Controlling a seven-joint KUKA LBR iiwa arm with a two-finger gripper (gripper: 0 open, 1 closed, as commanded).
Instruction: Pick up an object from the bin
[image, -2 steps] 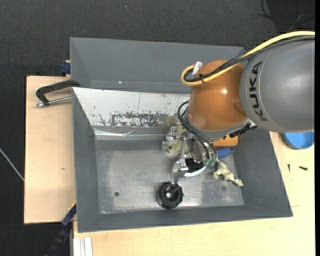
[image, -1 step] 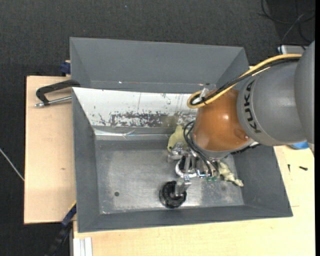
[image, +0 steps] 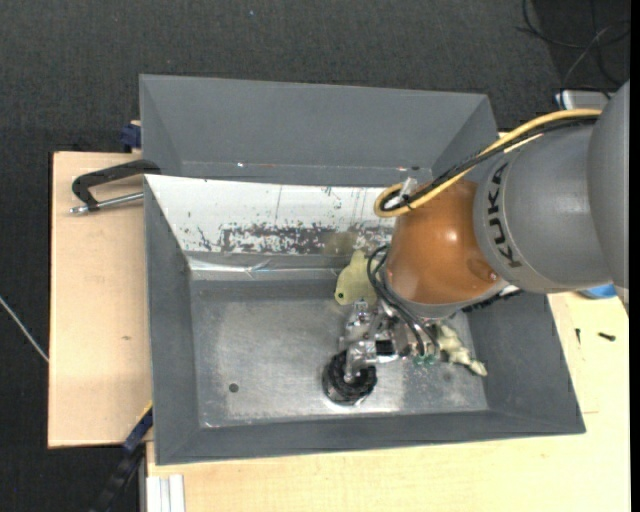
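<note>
My gripper (image: 362, 340) hangs low over the bin floor, right of centre and near the front wall. Directly under its tip lies a small round black thing (image: 347, 382) with a dark ring shape, touching or nearly touching the gripper. A pale yellow, soft-looking lump (image: 351, 282) rests behind the gripper at the foot of the back wall, partly hidden by the arm's orange cover. A beige, elongated thing (image: 463, 353) with a small green bit beside it lies to the right of the gripper, close to the bin's right slope.
The arm and its orange cover fill the bin's right rear part and hide what lies beneath. Bare grey floor stretches across the left half of the bin. The front wall stands just below the black thing.
</note>
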